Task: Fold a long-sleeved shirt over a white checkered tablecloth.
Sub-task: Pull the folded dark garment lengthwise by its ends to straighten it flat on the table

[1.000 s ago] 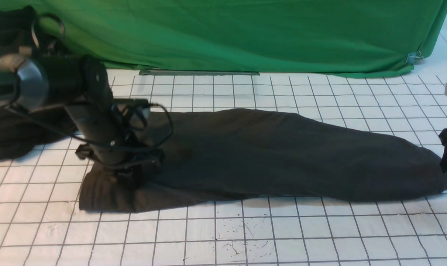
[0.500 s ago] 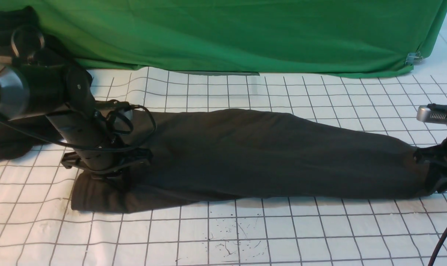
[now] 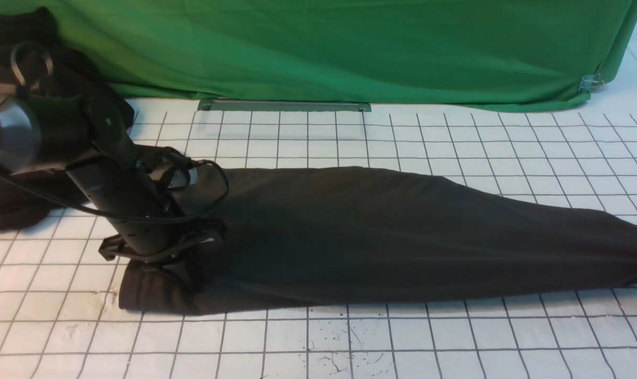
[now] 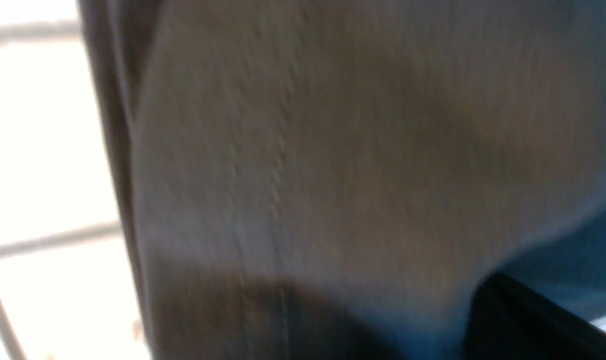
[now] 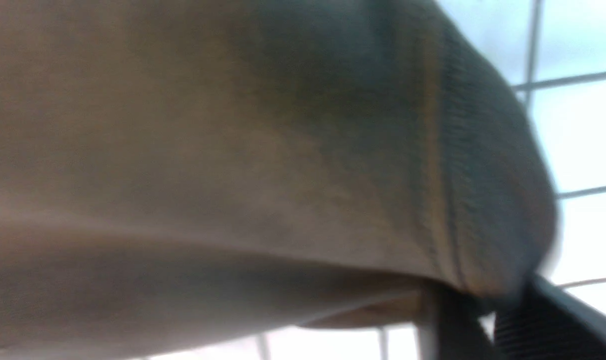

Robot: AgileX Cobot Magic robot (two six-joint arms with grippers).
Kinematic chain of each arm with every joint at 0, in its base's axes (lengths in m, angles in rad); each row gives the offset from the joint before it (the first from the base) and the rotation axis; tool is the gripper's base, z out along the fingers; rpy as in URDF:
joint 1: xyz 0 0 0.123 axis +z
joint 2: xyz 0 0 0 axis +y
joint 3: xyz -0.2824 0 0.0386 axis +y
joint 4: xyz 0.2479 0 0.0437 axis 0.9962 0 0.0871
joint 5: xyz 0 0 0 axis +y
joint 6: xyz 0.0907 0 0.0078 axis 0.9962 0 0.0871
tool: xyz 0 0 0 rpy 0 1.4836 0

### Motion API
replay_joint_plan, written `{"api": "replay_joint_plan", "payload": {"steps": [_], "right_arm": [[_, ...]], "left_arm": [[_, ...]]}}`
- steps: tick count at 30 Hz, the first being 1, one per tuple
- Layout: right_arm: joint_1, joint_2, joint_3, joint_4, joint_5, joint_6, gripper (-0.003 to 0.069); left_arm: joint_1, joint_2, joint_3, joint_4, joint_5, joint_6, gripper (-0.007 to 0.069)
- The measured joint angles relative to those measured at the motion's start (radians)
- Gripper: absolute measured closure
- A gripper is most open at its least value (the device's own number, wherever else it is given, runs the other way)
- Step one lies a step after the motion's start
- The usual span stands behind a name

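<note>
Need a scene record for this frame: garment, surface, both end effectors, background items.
garment: long-sleeved shirt, dark, drawn out in a long band from left to right, no print showing
surface: white checkered tablecloth, the shirt lies on it
left end effector: shut on the shirt's left end, fabric bunched around it
right end effector: at the shirt's right end, nearly out of the front view; open or shut unclear
other items: black garment heap at far left; green backdrop behind

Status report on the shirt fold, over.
Left jaw closed, right jaw open or shut unclear: left gripper on left end of long-sleeved shirt, right gripper on right end. Shirt stretched long across white checkered tablecloth. Far left, dark garment heap beside left arm.
</note>
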Motion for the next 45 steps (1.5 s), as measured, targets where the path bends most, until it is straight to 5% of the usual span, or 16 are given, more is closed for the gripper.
{"api": "replay_joint_plan", "payload": {"steps": [1,3,5,8,19,30,45], "right_arm": [[0.000,0.000,0.000,-0.002,0.000,0.000,0.0441],[0.000,0.000,-0.005,-0.021,0.006,0.001,0.0259],[0.000,0.000,-0.024,-0.028,0.033,0.002,0.0167],[0.000,-0.007,-0.067,-0.031,0.082,0.017,0.0108],[0.021,-0.116,-0.091,-0.007,-0.001,0.051,0.0103],[0.021,0.044,-0.092,0.121,-0.023,-0.028,0.0103],[0.021,0.159,-0.093,0.171,-0.011,-0.081,0.0103]], "left_arm": [[0.000,-0.003,0.000,0.000,0.006,0.000,0.0629],[0.000,-0.055,0.000,0.000,0.039,-0.004,0.0629],[0.000,-0.105,-0.002,0.001,0.057,-0.025,0.0629],[0.000,-0.162,-0.029,0.002,0.081,-0.045,0.0629],[-0.001,-0.128,-0.138,0.012,0.036,-0.073,0.0629],[-0.002,0.083,-0.141,0.131,-0.013,-0.134,0.0629],[-0.002,-0.111,-0.145,0.140,-0.006,-0.173,0.0629]]}}
